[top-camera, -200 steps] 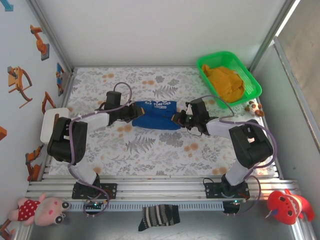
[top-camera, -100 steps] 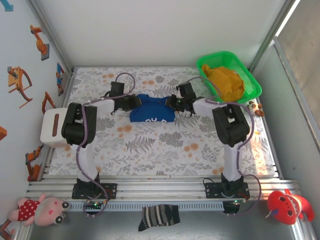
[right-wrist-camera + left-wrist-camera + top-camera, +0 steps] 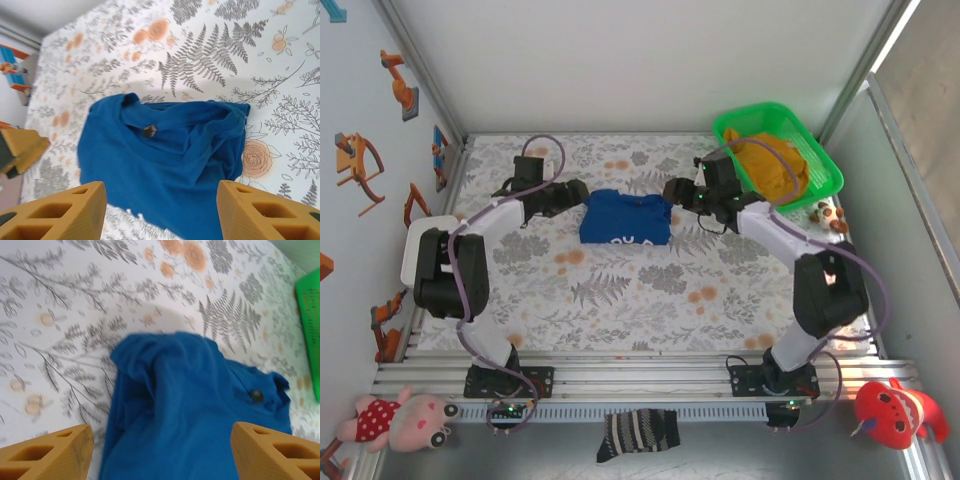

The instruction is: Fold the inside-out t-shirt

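Note:
The inside-out t-shirt (image 3: pixel 624 218) is royal blue and lies folded into a compact rectangle on the floral table cover, white lettering along its near edge. My left gripper (image 3: pixel 576 196) hovers just off the shirt's left side, open, with nothing between its orange fingers (image 3: pixel 47 452). The shirt (image 3: pixel 195 410) spreads below it, loose and rumpled at the far end. My right gripper (image 3: pixel 673 192) hangs off the shirt's right top corner, also open and empty. Under it the shirt (image 3: pixel 165 165) shows a small dark tag near the collar.
A green basket (image 3: pixel 825 155) holding a mustard-yellow garment (image 3: pixel 772 165) stands at the back right, close behind my right arm. A small brown-and-white plush toy lies beside it. A white box (image 3: pixel 420 245) sits at the table's left edge.
Both grippers carried the shirt's near half up over the far half, then opened, let go and drew outward to each side. The shirt now lies shorter and doubled.

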Controlling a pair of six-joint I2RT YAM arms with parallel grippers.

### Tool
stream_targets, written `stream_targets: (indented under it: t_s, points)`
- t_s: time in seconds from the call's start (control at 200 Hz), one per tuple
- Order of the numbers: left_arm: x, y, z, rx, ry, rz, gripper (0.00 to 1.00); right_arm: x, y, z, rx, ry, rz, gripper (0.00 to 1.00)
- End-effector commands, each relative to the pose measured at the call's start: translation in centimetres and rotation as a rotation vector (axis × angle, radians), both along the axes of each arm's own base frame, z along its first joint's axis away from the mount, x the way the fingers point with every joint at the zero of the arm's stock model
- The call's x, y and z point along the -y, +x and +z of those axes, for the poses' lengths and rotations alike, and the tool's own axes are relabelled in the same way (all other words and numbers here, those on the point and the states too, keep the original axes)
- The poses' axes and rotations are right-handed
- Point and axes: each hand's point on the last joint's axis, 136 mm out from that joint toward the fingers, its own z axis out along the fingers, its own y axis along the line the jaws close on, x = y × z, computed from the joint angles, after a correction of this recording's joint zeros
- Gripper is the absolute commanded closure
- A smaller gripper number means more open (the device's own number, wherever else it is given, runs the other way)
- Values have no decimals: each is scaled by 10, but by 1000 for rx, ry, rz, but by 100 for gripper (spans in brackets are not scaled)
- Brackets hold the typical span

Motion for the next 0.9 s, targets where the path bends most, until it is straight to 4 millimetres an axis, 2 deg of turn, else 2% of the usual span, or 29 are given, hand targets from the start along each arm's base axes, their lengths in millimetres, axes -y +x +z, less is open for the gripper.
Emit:
stream_targets:
  t_s: [0.0,0.125,0.265,0.315,0.396,0.441,0.561,0.801,0.826,0.856,0.881,0.896]
  points:
    - [10,-41,-39,-161,-25,-29,28,17,-20,-9,-26,-33,-33,41]
    - [22,-52,-60,-205,-22,-61,27,25,-35,5,-4,-33,-37,41]
    - [36,-46,-81,-255,-30,-88,29,35,-53,15,11,-42,-40,41]
    - [41,-41,-81,-254,-59,-92,44,40,-59,15,11,-55,-47,41]
    - [43,-29,-76,-238,-109,-71,85,50,-69,14,13,-83,-60,40]
    - [38,-21,-71,-227,-124,-50,100,57,-75,13,11,-98,-71,40]
    - [6,-4,-56,-198,-125,16,100,75,-84,8,0,-126,-100,39]
    - [-88,10,-34,-183,-59,124,100,102,-90,-3,-17,-159,-149,38]
    - [-98,11,-32,-182,-49,131,93,104,-91,-3,-18,-167,-153,38]
    - [-111,12,-29,-183,-27,141,77,108,-91,-3,-19,-182,-164,36]
    - [-121,11,-27,-186,-8,151,56,113,-92,-4,-21,-197,-177,34]
    - [-127,12,-24,-184,4,159,47,116,-92,-4,-23,-209,-187,32]
